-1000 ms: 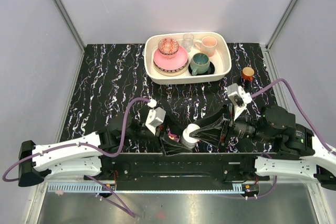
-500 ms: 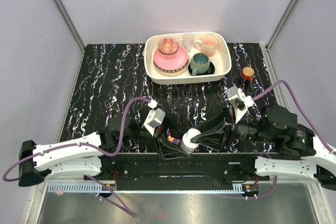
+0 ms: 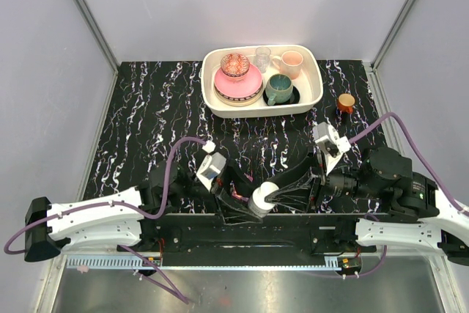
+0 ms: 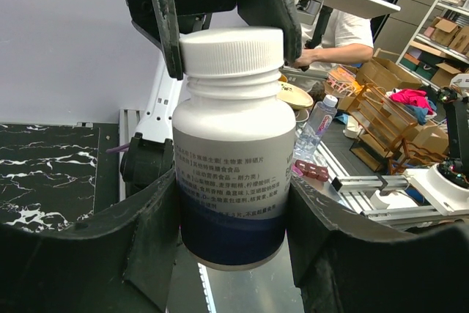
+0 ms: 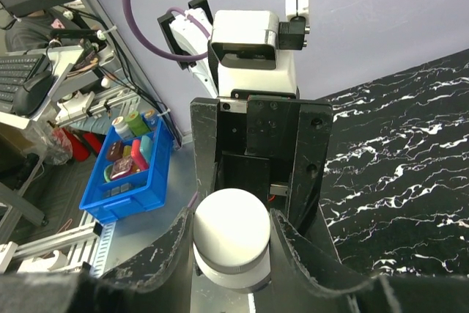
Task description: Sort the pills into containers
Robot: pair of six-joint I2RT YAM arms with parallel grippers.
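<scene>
A white pill bottle (image 4: 231, 144) with a blue band and a white cap (image 5: 231, 236) hangs near the table's front edge, seen as a pale cylinder (image 3: 262, 197) in the top view. My left gripper (image 4: 231, 214) is shut on the bottle's body. My right gripper (image 5: 233, 243) is shut on the cap, one dark finger (image 4: 272, 5) on each side of it. The two grippers meet at the bottle, left (image 3: 245, 201) and right (image 3: 277, 194). The pills and the containers are hidden.
A cream tray (image 3: 315, 97) of crockery stands at the back of the black marbled table (image 3: 146, 115). A small brown jar with an orange lid (image 3: 346, 102) sits to its right. Off the table, a blue bin (image 5: 128, 170) shows in the right wrist view.
Both grippers and the bottle have shifted a little toward the near edge. The magenta patch seen beside the bottle a second ago still shows in part.
</scene>
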